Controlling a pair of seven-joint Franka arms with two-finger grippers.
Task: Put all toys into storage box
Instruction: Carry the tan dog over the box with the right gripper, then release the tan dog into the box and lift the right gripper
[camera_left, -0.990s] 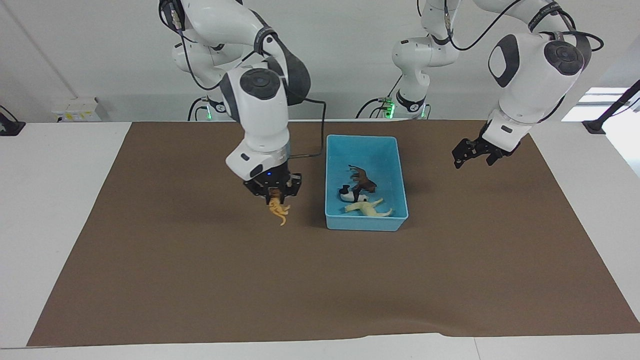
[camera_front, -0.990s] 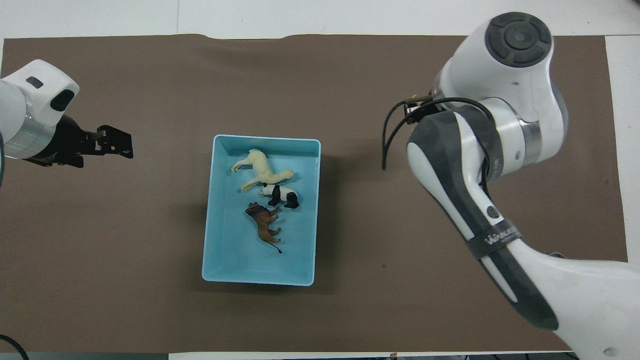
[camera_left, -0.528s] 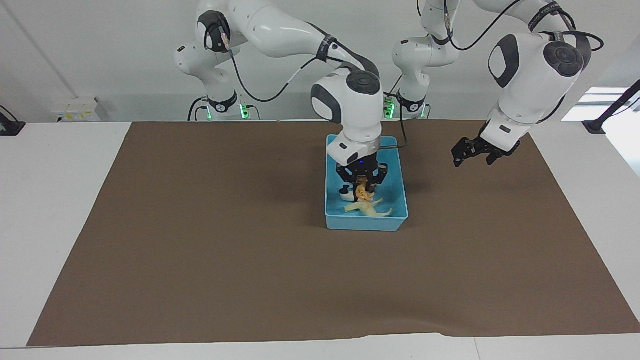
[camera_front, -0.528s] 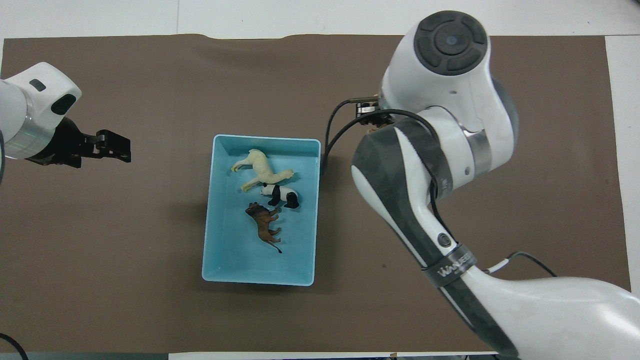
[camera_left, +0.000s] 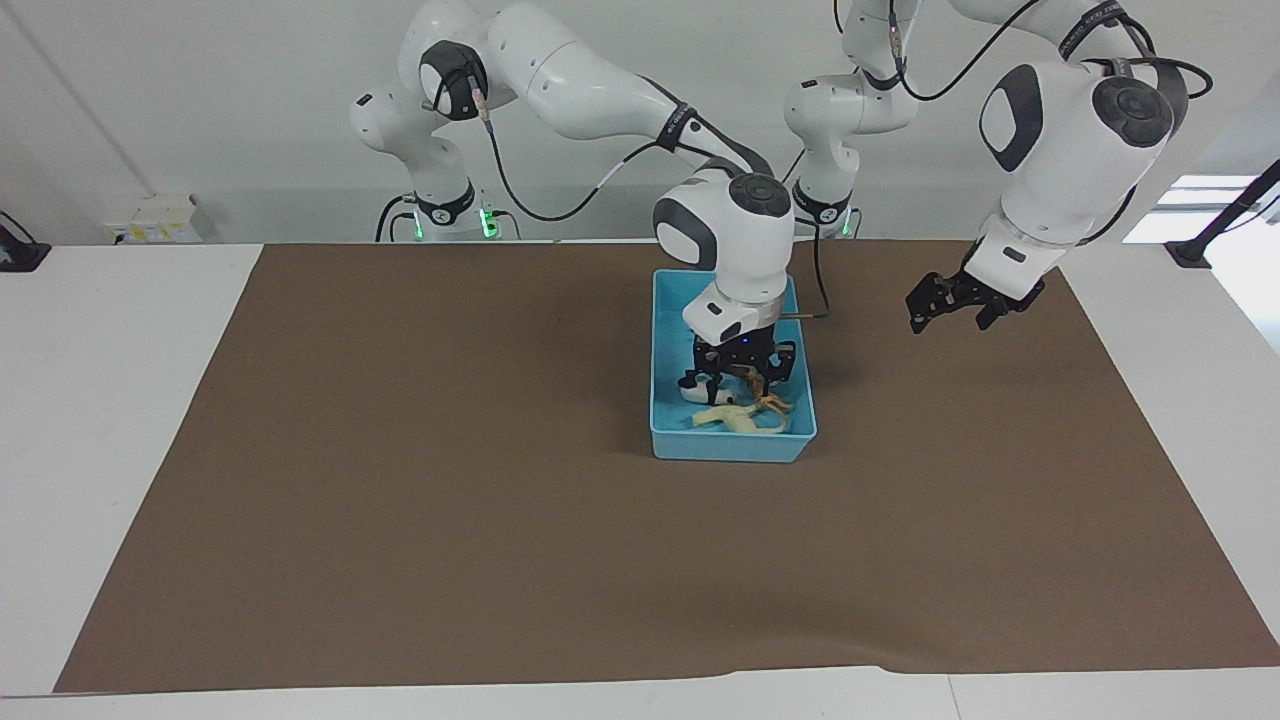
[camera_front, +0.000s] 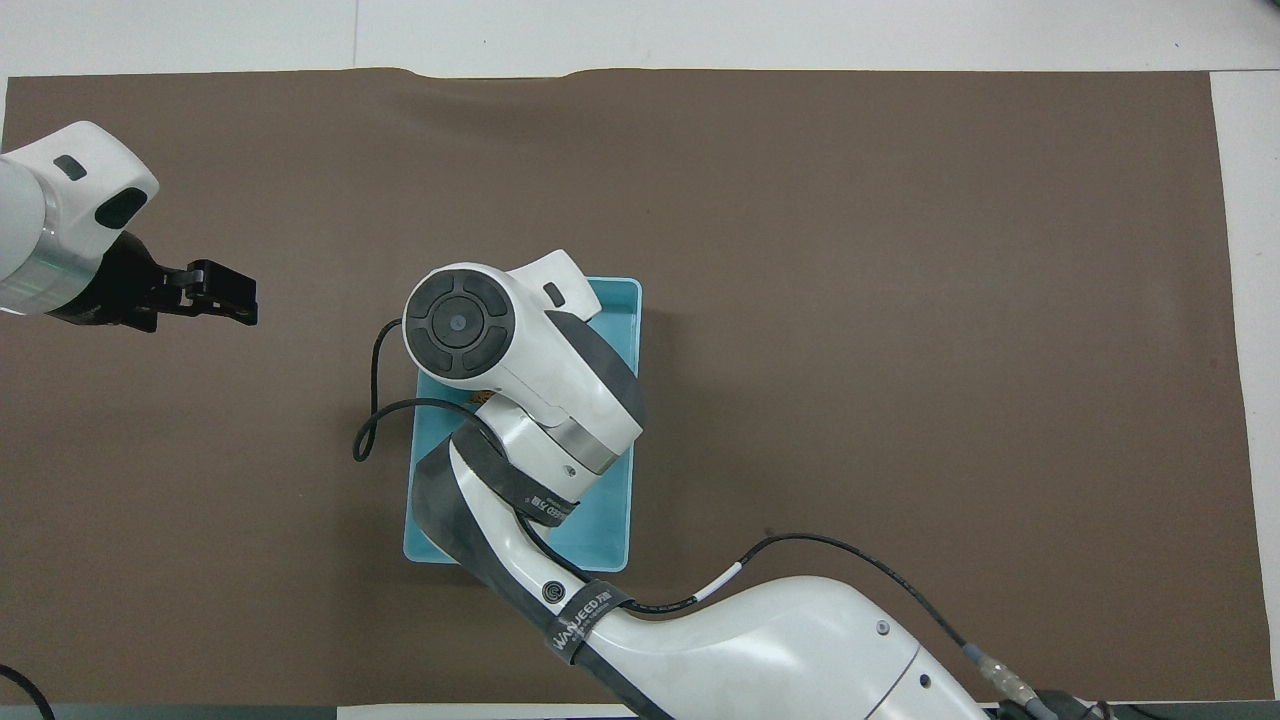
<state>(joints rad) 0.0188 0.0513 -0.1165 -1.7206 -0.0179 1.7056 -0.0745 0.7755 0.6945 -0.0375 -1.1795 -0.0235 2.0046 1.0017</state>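
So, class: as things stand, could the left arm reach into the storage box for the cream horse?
Probably not right now: the right gripper hangs inside the storage box, just above the horse, blocking the way. The left gripper waits over the mat.

White glossy arms – dark grey joint caps, black cables, black claws.

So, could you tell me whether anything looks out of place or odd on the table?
Nothing stands out. The toys lie inside the storage box, under the right gripper; the left gripper waits over the brown mat.
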